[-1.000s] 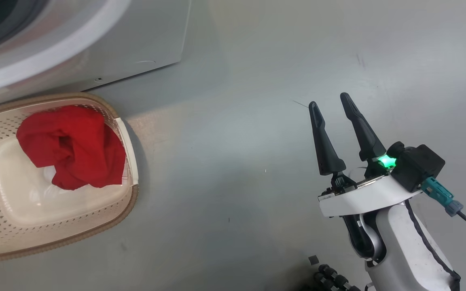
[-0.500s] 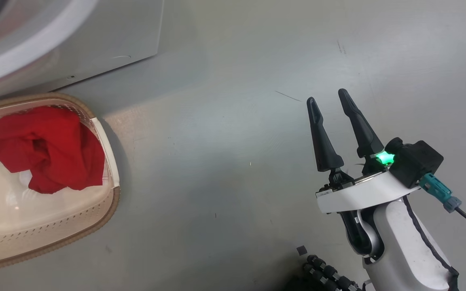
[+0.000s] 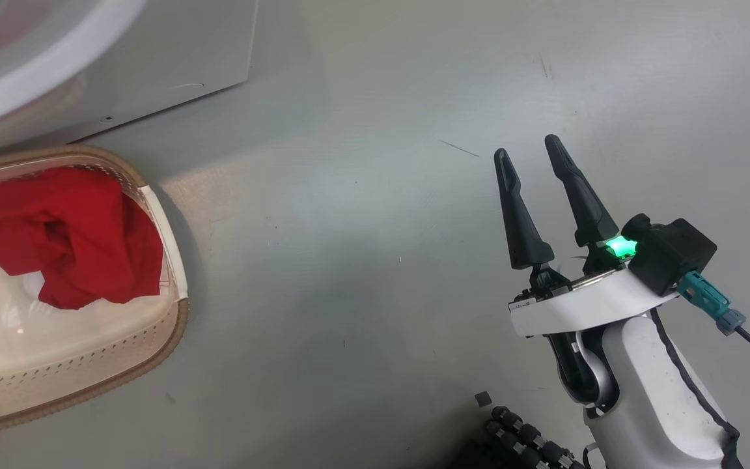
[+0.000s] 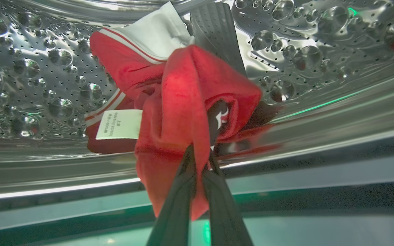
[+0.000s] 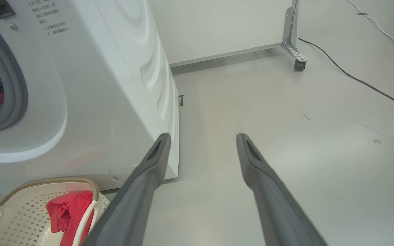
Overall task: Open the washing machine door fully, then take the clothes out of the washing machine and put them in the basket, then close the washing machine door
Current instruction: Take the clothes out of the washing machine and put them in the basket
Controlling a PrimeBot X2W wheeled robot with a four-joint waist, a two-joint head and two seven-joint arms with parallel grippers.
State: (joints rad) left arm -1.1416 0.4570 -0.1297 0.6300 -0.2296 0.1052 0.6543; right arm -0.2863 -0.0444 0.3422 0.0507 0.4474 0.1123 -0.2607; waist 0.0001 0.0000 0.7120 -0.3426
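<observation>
Inside the shiny perforated drum of the washing machine, my left gripper is shut on a fold of the red clothes. They have white trim and a white tag and are bunched against the drum wall. Another red garment lies in the cream basket, which stands on the floor in front of the machine. My right gripper hangs open over the bare floor to the basket's right, holding nothing. The washing machine door is out of view.
In the right wrist view the basket stands right against the machine's front, below the grey ring of the opening. A metal leg on a caster and a dark cable lie on the grey floor behind.
The head camera has turned, so the basket and machine sit further left in its picture. My left gripper has shut. The right gripper stays open in about the same place.
</observation>
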